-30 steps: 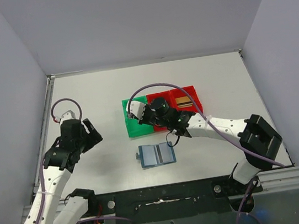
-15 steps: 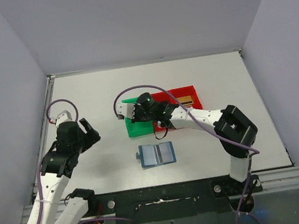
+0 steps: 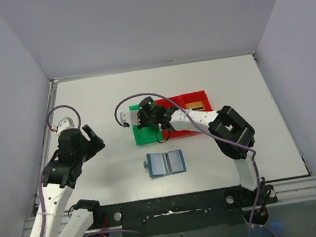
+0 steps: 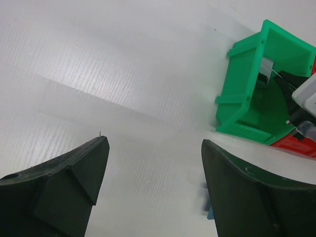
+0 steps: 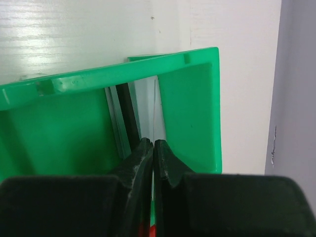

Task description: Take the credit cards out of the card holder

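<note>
**A:** Where's the card holder (image 3: pixel 166 163)?

**B:** Lying open and flat on the table (image 3: pixel 84 99), near the middle of its near edge, with nothing touching it. Whether any cards are left in its pockets I can't tell.

**A:** Which step is this?

**B:** Dropping a card off, I'd judge. The right gripper (image 5: pixel 153 144) is over the green bin (image 5: pixel 190 98), well apart from the holder. Its fingers are pressed together on what looks like a thin card (image 5: pixel 154 108) seen edge-on, pointing down into the bin.

**A:** And the other one?

**B:** The left gripper (image 4: pixel 154 148) hangs over the left side of the table, fingers spread, holding nothing.

**A:** What does the next move call for?

**B:** Part the right fingers so the card falls inside the bin — then check the holder for more.

**A:** Any writing?

**B:** None I can read — no brand or label on the holder, the card or the bins. The red bin (image 3: pixel 197 94) farthest from the green one holds something brownish, too small to make out.
</note>
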